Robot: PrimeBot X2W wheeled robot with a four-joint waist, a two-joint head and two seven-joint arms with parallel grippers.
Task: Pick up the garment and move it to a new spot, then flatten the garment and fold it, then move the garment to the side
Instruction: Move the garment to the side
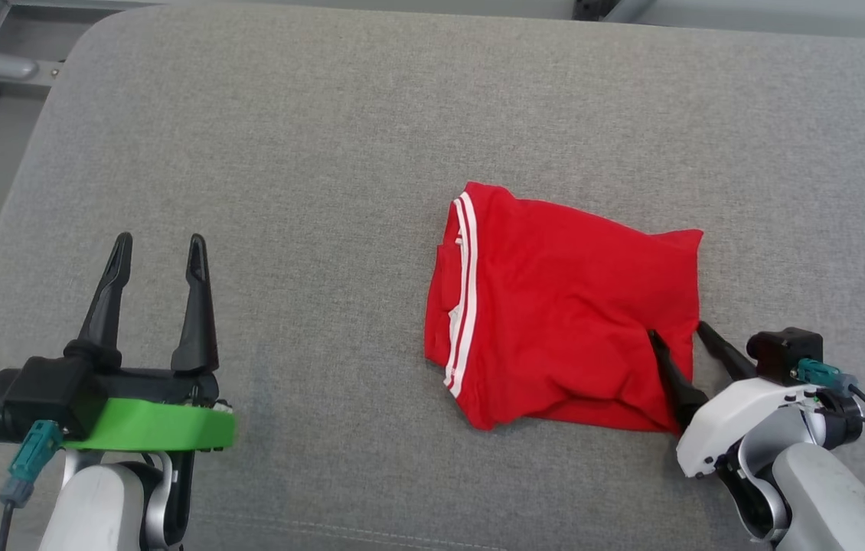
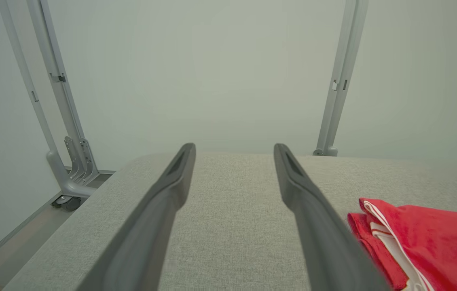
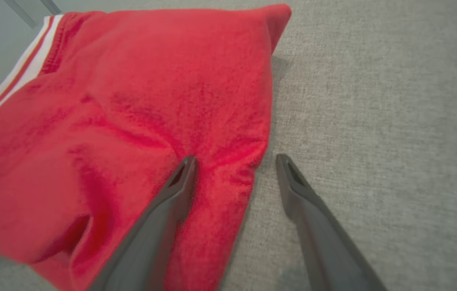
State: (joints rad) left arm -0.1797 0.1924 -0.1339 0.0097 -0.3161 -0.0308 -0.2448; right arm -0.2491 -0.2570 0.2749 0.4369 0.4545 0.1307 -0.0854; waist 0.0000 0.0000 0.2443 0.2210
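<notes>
The left gripper point(image 1: 161, 239) is held low over the grey cushion point(image 1: 325, 153) at the near left. Its two long dark fingers are pointed away toward the far side and are spread wide apart, with nothing between them but bare grey cloth. A bright green band point(image 1: 149, 425) is wrapped around its wrist, and a pale, smooth arm is seen behind it. In the left wrist view the same open gripper point(image 2: 234, 148) is aimed along the cushion point(image 2: 232, 226) toward a plain pale wall.

The right gripper point(image 1: 677, 330) is reached in from the near right and is tilted toward the left and far side. Its fingers are also spread open. One finger is laid over the near right corner of the garment point(image 1: 563, 298), and the other is set over the grey cushion just beside it, so the cloth's edge is found between them. Nothing is pinched. Whether the tips are pressed down cannot be told.

The garment is spread a little right of the middle, well apart from the left gripper. It is made of soft red cloth, roughly square, with bumps and wrinkles along its near edge. Two thin white stripes are run down its left side. In the right wrist view the red cloth point(image 3: 131, 101) looks fuzzy.

The cushion is woven, rough and grey, with a rounded far left corner. Smooth grey metal bars point(image 2: 335, 101) are stood behind it.
</notes>
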